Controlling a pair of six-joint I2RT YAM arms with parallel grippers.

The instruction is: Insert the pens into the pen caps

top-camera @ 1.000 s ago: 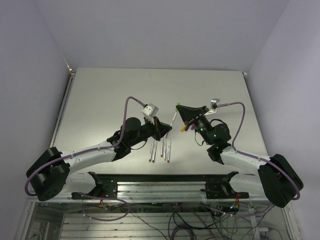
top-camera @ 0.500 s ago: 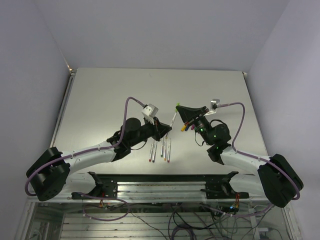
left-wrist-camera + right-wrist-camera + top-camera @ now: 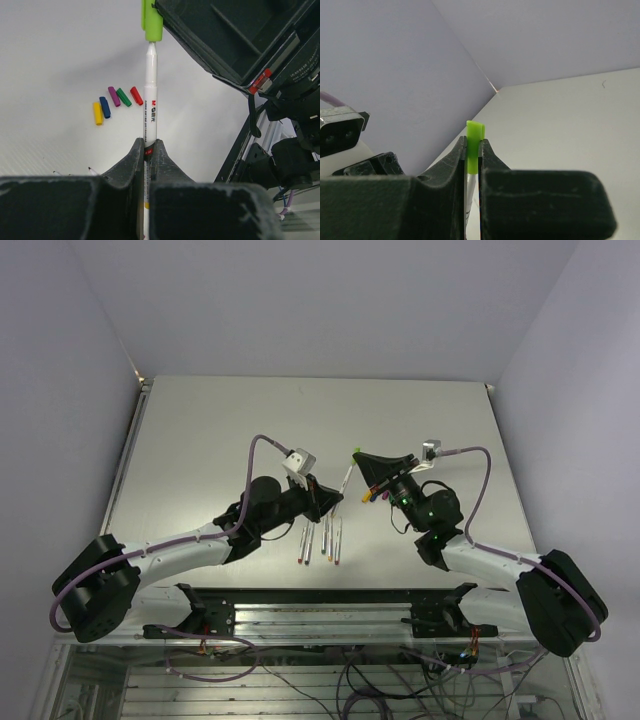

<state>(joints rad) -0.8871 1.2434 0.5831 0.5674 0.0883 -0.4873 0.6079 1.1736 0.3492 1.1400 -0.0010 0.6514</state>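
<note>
Clamping a thin white marker pen [image 3: 151, 100], left gripper [image 3: 148, 146] holds it above the grey bench [image 3: 50, 60], tip meeting the stubby lime-green plastic cap [image 3: 152, 25] pinched tight in the right gripper [image 3: 472, 150].

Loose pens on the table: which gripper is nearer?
Left. The left gripper, shut on the raised pen, is just past the far ends of the loose pens; the right gripper, holding the lime cap, is farther back and right.
</note>
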